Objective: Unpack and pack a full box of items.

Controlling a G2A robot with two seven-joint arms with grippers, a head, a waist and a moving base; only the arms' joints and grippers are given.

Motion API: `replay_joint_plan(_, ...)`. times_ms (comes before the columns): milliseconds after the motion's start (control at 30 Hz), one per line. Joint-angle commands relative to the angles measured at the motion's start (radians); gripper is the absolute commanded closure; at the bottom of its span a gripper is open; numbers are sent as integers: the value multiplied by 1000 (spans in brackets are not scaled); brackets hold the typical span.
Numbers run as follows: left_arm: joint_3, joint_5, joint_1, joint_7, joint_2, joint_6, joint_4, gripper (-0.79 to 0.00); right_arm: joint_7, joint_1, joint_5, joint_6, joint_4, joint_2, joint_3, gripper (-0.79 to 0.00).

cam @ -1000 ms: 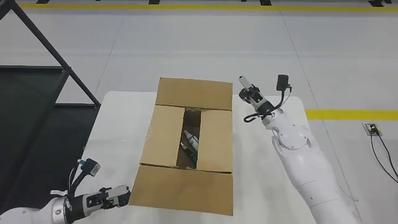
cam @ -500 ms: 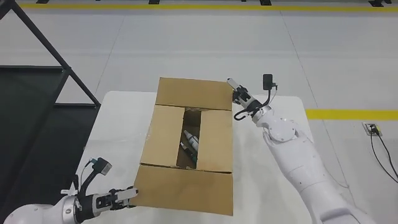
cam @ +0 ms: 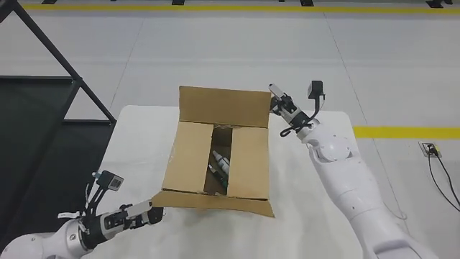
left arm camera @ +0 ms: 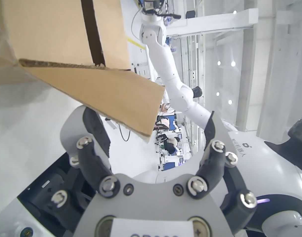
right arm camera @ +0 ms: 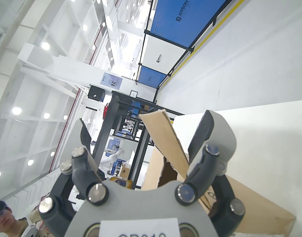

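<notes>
**Top view.** I log one brown cardboard box on the white table, midway between the two claws. It has four flaps. The two inner flaps are folded in, leaving a slot. The near flap has tipped up from its flat, spread position. The left claw has moved in under that flap's corner. The right claw is open around the corner of the far flap. I judge this to be the box-closing stage. At least two bottle-like items, one whitish and one dark, show in the slot; I cannot count further.

**Left wrist view.** The left claw is released. The near flap's corner sits between its spread fingers, unpinched.

**Right wrist view.** The right claw is released. The far flap's edge stands between its fingers.
</notes>
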Motion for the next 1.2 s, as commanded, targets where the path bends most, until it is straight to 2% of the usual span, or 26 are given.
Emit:
replay_joint_plan(0,0,-12,-3,33,-1,5,-8,-785,30,-8,13,-8,-22,4,9,-785)
replay_joint_plan(267,2,-10,-16,147,-2,18,-55,-785,165,-59,20,18,-165,32,51,-785)
replay_joint_plan(533,40,43,-41,274,-6,30,-88,-785,261,-183,-39,117,-436,70,100,-785)
replay_joint_plan(800,93,110,-79,380,-10,53,-89,-785,287,-317,-119,243,-703,97,131,-785)
replay_joint_plan(1033,148,148,-131,450,-14,97,-62,-785,324,-383,-132,357,-818,111,140,-785)
replay_joint_plan(1167,179,165,-162,466,-16,104,-43,-785,216,-401,-136,364,-853,109,137,-785)
